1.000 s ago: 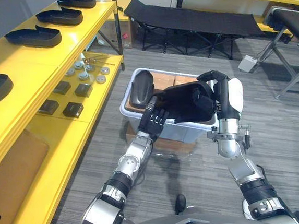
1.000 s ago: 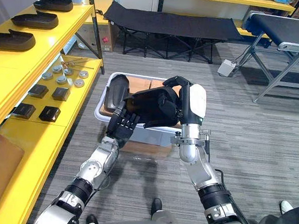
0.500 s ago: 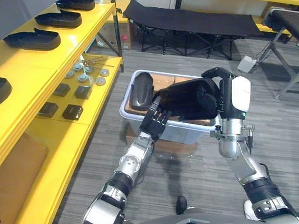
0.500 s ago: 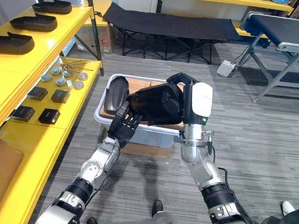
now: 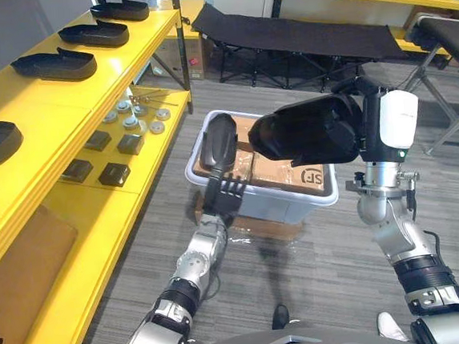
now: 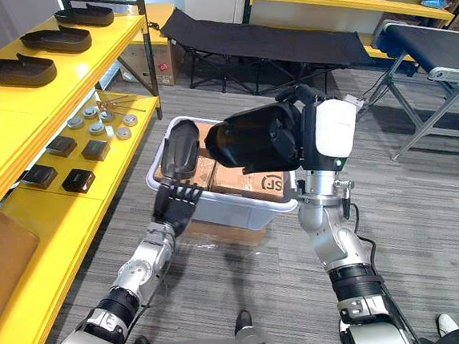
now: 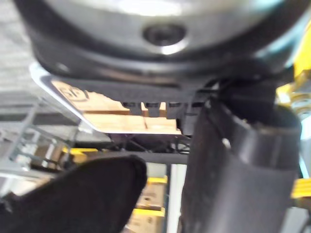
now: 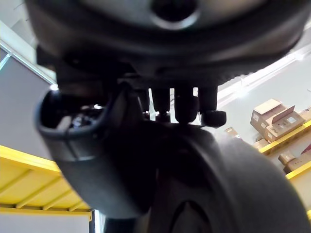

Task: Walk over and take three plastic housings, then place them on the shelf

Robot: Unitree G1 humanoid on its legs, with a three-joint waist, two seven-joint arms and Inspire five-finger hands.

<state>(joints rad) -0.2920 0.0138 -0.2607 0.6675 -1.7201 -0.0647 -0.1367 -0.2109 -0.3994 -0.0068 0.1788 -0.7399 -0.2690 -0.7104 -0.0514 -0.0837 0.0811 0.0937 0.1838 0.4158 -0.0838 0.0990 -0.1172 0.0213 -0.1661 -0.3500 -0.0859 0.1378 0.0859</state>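
My right hand is shut on a large black plastic housing and holds it in the air above the white bin; its dark shell is close up in the right wrist view. A second black housing stands upright at the bin's near-left corner, also in the left wrist view. My left hand is at the bin's front rim, right below that upright housing. Several more black housings lie along the top of the yellow shelf on the left.
Cardboard lines the bin, which sits on a flat box on the grey floor. The shelf's lower level holds small black blocks and metal discs. A black folding cot stands behind, a metal-framed stand at the right.
My right hand has lifted its housing up out of the bin and to the right. My left hand has stayed at the bin's front rim.
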